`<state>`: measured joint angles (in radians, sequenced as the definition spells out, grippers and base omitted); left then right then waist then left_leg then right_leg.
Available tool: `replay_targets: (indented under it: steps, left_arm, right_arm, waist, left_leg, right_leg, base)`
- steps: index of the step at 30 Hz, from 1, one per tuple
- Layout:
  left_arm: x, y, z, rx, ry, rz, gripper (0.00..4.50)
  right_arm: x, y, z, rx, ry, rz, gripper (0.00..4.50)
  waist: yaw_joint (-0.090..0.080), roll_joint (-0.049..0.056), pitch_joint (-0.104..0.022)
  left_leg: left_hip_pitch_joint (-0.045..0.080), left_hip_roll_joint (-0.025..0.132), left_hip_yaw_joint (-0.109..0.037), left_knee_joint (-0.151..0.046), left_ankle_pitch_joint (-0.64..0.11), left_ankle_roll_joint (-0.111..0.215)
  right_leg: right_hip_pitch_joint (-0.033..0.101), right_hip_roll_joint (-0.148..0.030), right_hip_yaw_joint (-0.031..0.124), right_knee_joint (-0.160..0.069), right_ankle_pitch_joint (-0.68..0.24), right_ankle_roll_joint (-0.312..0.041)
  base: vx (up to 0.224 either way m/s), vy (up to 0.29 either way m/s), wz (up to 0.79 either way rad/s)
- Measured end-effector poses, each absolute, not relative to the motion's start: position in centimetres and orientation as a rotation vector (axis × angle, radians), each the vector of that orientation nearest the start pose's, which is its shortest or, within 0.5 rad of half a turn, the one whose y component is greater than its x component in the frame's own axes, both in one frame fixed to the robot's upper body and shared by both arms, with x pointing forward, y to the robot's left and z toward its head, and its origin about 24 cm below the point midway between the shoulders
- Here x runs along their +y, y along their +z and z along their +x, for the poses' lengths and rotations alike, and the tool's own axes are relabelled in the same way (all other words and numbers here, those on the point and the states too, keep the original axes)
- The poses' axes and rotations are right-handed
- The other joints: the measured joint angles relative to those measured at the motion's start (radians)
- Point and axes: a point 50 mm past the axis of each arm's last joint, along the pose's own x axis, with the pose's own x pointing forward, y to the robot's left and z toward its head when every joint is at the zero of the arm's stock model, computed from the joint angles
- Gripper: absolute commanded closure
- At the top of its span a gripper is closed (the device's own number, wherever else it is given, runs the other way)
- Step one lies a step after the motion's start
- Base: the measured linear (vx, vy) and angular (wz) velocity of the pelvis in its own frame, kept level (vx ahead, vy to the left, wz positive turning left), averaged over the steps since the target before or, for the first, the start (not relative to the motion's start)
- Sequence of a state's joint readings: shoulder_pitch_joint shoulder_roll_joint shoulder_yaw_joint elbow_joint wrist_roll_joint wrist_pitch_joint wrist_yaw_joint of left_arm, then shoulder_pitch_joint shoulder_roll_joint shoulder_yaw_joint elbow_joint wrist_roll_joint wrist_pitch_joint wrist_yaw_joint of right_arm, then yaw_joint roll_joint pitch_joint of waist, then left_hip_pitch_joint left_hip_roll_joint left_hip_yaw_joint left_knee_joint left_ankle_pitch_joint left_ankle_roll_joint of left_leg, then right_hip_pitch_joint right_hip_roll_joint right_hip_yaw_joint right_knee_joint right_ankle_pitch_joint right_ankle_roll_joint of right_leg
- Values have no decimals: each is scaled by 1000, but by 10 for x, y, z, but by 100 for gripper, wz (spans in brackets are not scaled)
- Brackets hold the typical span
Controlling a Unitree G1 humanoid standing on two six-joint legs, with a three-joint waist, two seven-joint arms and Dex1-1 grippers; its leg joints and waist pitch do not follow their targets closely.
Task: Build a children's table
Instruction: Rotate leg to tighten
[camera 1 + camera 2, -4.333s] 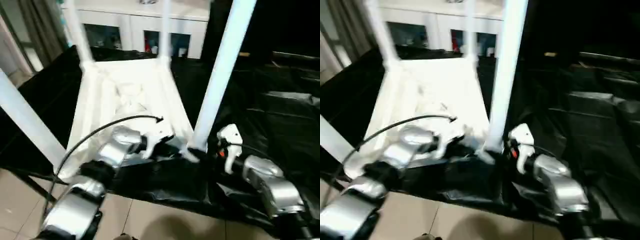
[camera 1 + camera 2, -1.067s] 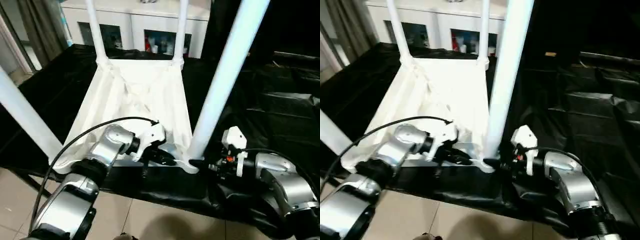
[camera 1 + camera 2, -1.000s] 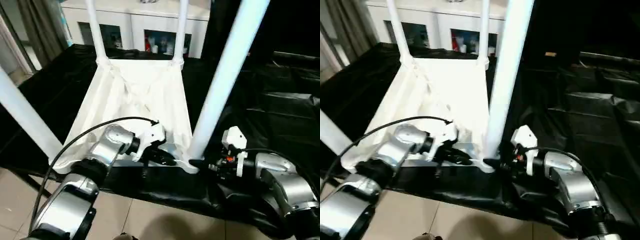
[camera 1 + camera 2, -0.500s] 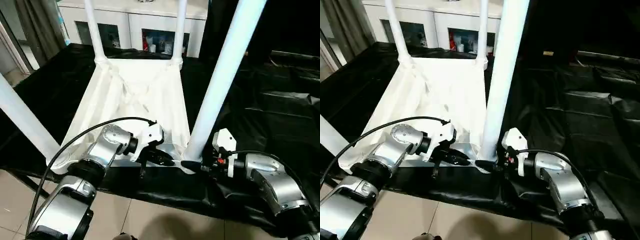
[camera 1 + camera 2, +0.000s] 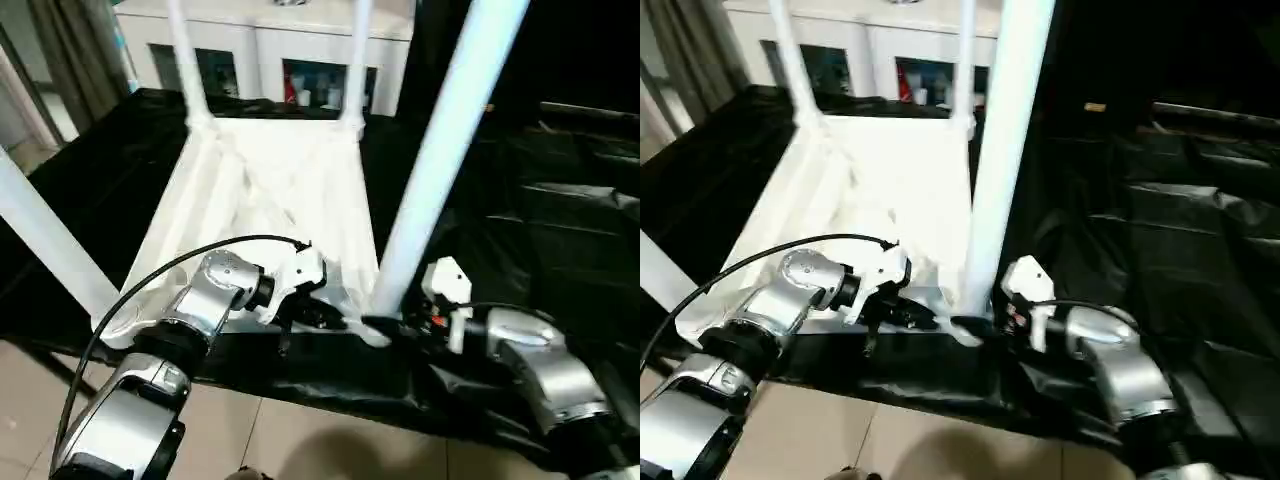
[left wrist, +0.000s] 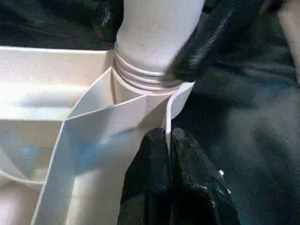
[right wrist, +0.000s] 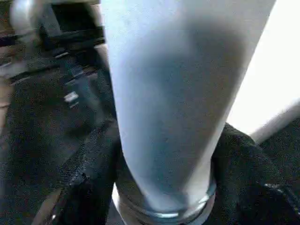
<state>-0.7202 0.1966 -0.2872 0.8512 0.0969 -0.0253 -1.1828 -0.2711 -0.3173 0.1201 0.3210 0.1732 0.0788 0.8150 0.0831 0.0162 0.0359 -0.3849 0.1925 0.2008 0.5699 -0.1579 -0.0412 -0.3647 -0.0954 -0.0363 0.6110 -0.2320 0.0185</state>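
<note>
From the head views, the white table top (image 5: 270, 215) lies upside down on a work surface draped in black sheeting (image 5: 560, 220), with four legs standing up from its corners. The near-right leg (image 5: 440, 150) rises from the corner socket (image 5: 375, 325) closest to the robot. The left gripper (image 5: 325, 318) reaches to the near edge of the top just beside that socket, while the right gripper (image 5: 405, 328) sits at the base of the same leg. A white cabinet (image 5: 290, 60) stands behind. In the left wrist view, the two black fingers (image 6: 152, 173) are pinched together on a thin wall of the top, right below the threaded leg base (image 6: 147, 77). In the right wrist view, the leg (image 7: 183, 93) stands between the spread black fingers (image 7: 89, 187), one on each side close against it; whether they press it cannot be told.
</note>
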Motion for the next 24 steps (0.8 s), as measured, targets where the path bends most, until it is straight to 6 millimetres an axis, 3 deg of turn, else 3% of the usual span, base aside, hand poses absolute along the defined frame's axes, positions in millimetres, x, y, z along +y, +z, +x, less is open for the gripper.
replay_targets:
  steps: [4, 10, 12, 14, 18, 24]
  left_arm:
    - [61, 41, 335, 400, -1275, 396, 450]
    - [29, 41, 339, 398, -1145, 377, 450]
    - [28, 41, 339, 398, -1142, 373, 450]
    - [28, 41, 339, 395, -1146, 373, 450]
    - [33, 41, 339, 390, -1171, 380, 450]
    - [64, 41, 333, 391, -1325, 371, 450]
  right_arm:
    - [-151, 31, 295, 236, 644, -68, 198]
    - [-147, 35, 308, 219, 432, -99, 198]
    - [-147, 35, 308, 213, 426, -93, 198]
    - [-148, 36, 307, 210, 425, -80, 162]
    - [-149, 37, 306, 209, 477, -48, 142]
    - [-165, 42, 289, 242, 782, -124, 142]
  waist:
    - [-3, 3, -2]
    - [0, 7, -5]
    - [2, 10, -7]
    - [3, 11, -7]
    - [3, 11, -7]
    - [7, 13, -8]
  left_leg:
    - [2, -1, 0, 0, 0, 0]
    - [2, -1, 0, 0, 0, -1]
    - [2, -1, -1, 0, 0, -1]
    - [2, -1, -1, -2, 0, -1]
    - [1, -1, -2, -4, 0, -1]
    - [1, -1, -2, -7, 0, -1]
  right_leg:
    - [1, 0, 1, -1, 0, 0]
    - [1, 0, 1, -1, 1, 1]
    - [1, -1, 1, -1, 3, 3]
    - [1, 0, 0, -1, 3, 3]
    - [-1, 0, 0, -1, 3, 4]
    - [-1, 0, -2, -2, 2, 5]
  base:
    - [0, 0, 0]
    - [0, 0, 0]
    - [0, 0, 0]
    - [0, 0, 0]
    - [0, 0, 0]
    - [0, 0, 0]
